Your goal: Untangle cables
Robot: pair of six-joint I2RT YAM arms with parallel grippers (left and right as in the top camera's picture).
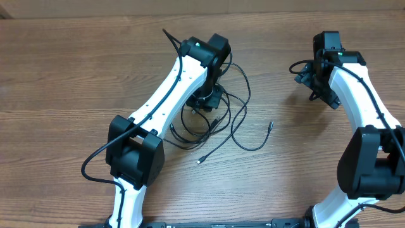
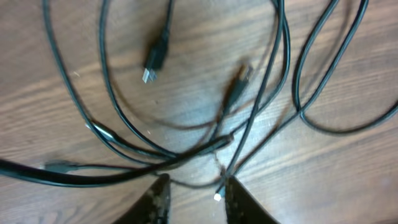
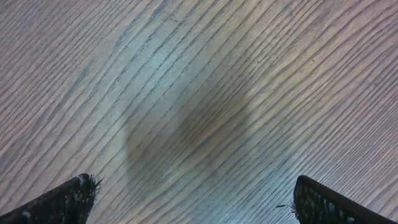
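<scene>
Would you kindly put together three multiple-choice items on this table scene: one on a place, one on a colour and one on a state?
1. Where do the cables lie?
A. Right at the left arm's fingers, near the middle of the table
B. At the far right edge of the table
C. Hanging off the near edge

2. What colour are the cables?
A. White
B. Black
C. Red

3. How do the right arm's fingers stand?
A. Shut on a plug
B. Shut and empty
C. Wide apart over the bare wooden table

Answers:
1 A: the overhead view shows the loops around the end of the left arm.
2 B: every strand and plug body is black.
3 C: the right wrist view shows only wood grain between them.
</scene>
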